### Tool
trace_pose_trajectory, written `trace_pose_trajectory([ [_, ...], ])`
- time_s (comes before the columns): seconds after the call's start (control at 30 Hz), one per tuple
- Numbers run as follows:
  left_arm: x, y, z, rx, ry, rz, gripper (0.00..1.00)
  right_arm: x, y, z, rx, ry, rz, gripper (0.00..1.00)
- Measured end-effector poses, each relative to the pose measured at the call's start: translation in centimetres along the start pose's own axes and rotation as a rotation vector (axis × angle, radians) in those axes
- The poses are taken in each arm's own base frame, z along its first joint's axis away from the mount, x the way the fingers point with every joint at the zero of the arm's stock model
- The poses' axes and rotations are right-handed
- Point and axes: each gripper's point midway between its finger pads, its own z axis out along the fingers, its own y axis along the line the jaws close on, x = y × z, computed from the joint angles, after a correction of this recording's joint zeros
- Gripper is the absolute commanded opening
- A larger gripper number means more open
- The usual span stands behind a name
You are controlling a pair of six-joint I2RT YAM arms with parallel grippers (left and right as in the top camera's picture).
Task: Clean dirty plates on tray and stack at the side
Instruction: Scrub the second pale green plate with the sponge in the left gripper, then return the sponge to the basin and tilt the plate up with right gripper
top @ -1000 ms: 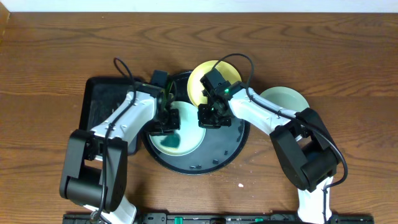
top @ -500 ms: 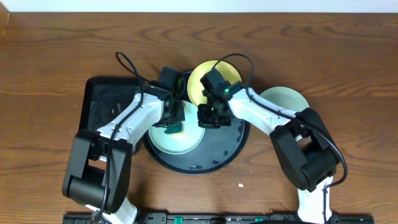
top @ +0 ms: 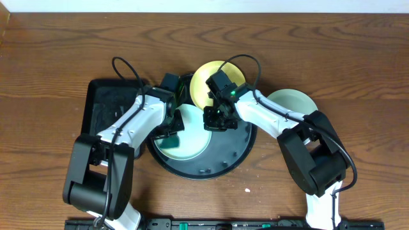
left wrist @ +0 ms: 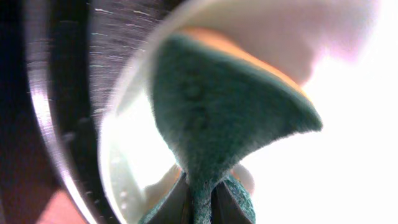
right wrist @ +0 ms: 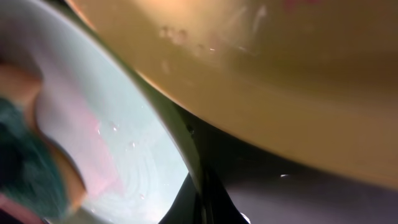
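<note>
Though overhead blurs it, wrist view shows left pincer [left wrist: 200, 198] clamping sponge [left wrist: 217, 118]

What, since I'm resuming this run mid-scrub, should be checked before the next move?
1. The sponge pinched in the left hand: ok.
2. The sponge on the mint plate in the tray: ok.
3. The right hand clamped on that plate's rim: ok.
4. Plate free of smears: cannot tell; glare and the sponge hide it.
5. The yellow plate out of the sponge's way: ok, at the tray's far edge.
6. The side plate on the table, ready for stacking: ok.
</note>
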Motion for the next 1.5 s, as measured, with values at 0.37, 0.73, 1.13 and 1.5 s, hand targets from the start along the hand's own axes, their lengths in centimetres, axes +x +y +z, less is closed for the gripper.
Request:
trace_pose_trajectory([
  [0.37, -1.2, -4.8, -0.6, 0.255, -0.023, 0.094, 0.08, 0.0, -0.1, -0.1, 0.009, -0.002, 0.001, 0.01],
  [0.73, -4.0, -3.0, -1.4, 0.115, -0.159, -0.012, 0.07, 0.0, 0.1, 0.0, -0.002, 0.004, 0.001, 0.01],
  [1.13, -6.1, 4.1, -15.2, 0.136, -0.367, -0.174, 0.07, 0.1, 0.1, 0.0, -0.004, 0.005, -0.031, 0.01],
  [1.5, -6.2, 13.6, -14.5, 0.034, -0.311, -0.365, 0.08, -0.7, 2.6, -7.9, 0.233, -0.307, -0.359, 0.01],
])
